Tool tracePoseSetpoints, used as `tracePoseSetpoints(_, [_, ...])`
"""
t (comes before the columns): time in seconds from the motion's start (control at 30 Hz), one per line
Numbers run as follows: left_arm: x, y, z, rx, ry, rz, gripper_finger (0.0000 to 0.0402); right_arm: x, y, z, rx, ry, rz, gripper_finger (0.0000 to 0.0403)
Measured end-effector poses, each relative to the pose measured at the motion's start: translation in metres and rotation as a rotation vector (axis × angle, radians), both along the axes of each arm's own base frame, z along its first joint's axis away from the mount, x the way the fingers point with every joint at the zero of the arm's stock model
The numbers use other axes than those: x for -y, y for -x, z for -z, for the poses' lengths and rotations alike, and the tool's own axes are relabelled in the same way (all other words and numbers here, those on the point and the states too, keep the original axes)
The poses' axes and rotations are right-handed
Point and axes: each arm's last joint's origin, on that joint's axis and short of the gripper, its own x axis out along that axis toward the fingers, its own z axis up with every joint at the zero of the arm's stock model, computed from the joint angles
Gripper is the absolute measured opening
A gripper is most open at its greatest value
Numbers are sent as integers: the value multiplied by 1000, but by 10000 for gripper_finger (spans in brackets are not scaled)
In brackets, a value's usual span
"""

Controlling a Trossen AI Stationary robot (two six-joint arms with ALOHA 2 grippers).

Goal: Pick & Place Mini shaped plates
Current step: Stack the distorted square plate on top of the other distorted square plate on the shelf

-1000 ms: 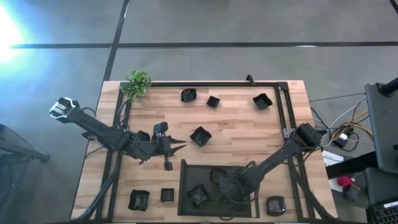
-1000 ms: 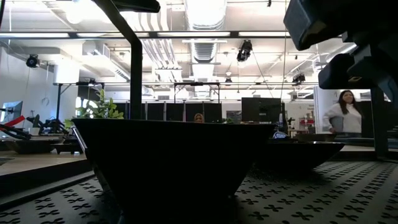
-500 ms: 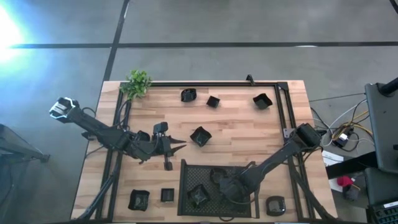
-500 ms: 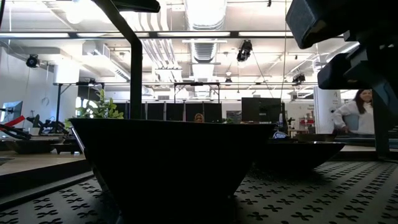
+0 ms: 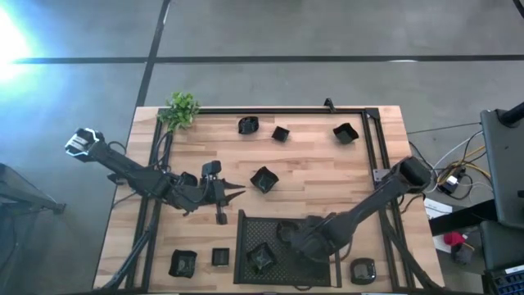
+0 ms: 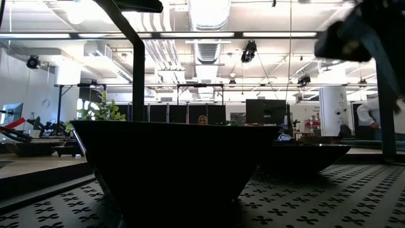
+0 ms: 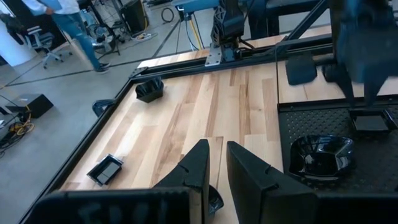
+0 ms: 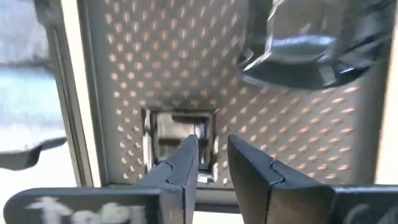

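My right gripper (image 8: pixel 208 163) hangs over the mesh tray (image 5: pixel 246 223) at lower centre, fingers slightly parted above a square plate (image 8: pixel 166 134), holding nothing. My left gripper (image 7: pixel 214 165) waits mid-left over the tabletop (image 5: pixel 319 168), fingers narrow and empty.

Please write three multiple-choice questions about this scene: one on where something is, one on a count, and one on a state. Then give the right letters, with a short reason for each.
1. Where does the small green leafy plant stand?
A. At a corner of the wooden table, on the left arm's side
B. Inside the tray
C. Beside the right arm's base

2. How many small glossy black plates lie on bare wood between the black rectangular mesh tray and the table edge on the left arm's side?
A. None
B. Two
C. Five

3. What is the state of the right gripper?
A. Shut on a plate
B. Open and empty over the mesh tray
C. Parked off the table

Answers:
1. A, the high view shows it at that corner.
2. B, a pair lies there.
3. B, its wrist view shows parted fingers above mesh.
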Motion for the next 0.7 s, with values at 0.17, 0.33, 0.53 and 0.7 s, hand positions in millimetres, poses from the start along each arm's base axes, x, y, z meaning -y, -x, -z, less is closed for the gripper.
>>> tracePoseSetpoints(0.17, [0, 0, 0, 0, 0, 0, 51, 9, 6, -29, 146, 62, 3, 73])
tracePoseSetpoints(0.33, [0, 0, 0, -1, 0, 0, 51, 21, 16, -62, 309, 150, 15, 70])
tracePoseSetpoints(0.53, [0, 0, 0, -1, 0, 0, 51, 38, 32, -97, 486, 248, 99, 73])
tracePoseSetpoints(0.7, [0, 0, 3, -7, -2, -1, 51, 50, 46, -108, 531, 294, 136, 68])
